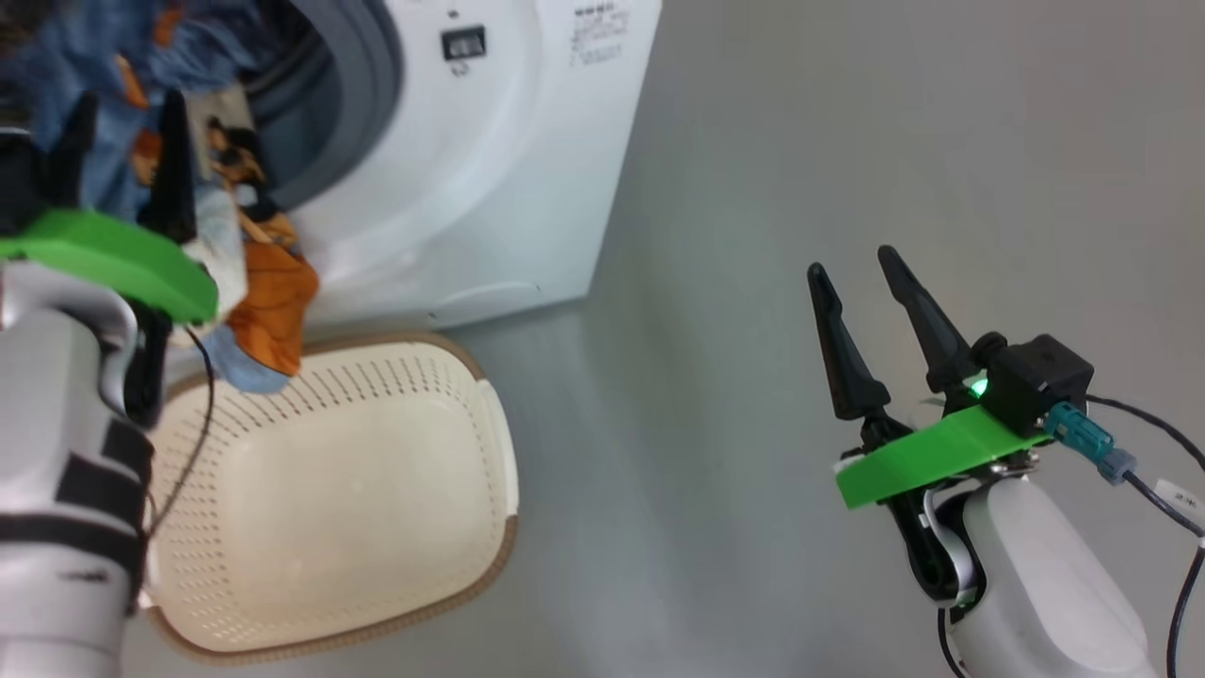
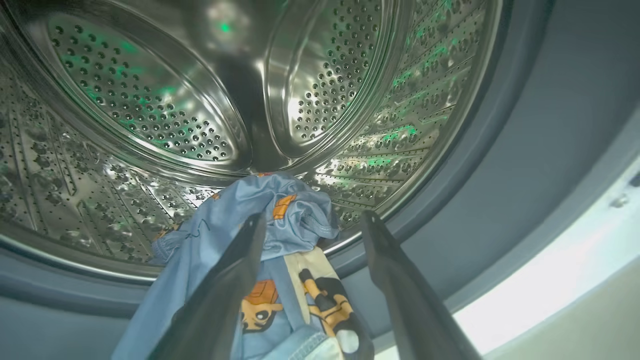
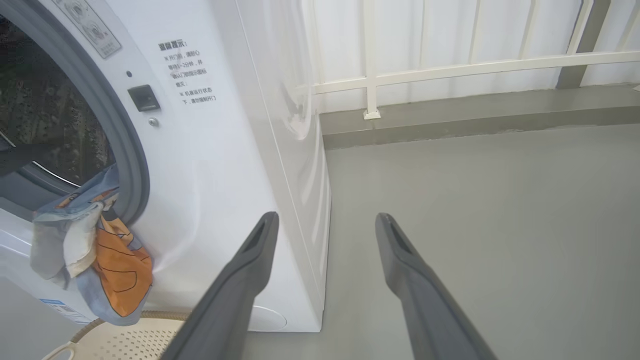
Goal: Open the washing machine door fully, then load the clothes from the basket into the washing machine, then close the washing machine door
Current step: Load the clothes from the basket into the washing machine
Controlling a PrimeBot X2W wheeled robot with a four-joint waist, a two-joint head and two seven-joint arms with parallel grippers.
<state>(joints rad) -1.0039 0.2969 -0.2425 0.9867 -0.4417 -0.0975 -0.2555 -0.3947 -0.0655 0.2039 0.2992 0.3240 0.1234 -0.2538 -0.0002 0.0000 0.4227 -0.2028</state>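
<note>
1. The clothes (image 2: 285, 220) are lying across the lower lip of the washing machine (image 1: 490, 169) opening. The blue part is reaching into the steel drum (image 2: 150, 100), while the orange and pale part (image 3: 107, 265) is hanging down the white front.
2. That hanging end is dangling just above the basket (image 1: 499, 443), which is sitting on the floor (image 1: 800, 141) against the machine's front.
3. The left gripper (image 2: 315, 216) is pointing into the opening with its jaws spread wide. The cloth is lying between and under its fingers (image 2: 225, 280), and neither is pinching it.
4. The grey-blue gasket (image 2: 500, 175) is ringing the drum around the gripper.
5. The right gripper (image 1: 850, 262) is hovering over bare floor, well apart from the machine, with its jaws likewise standing wide and holding nothing.
6. A white railing (image 3: 450, 65) is running behind the machine.
</note>
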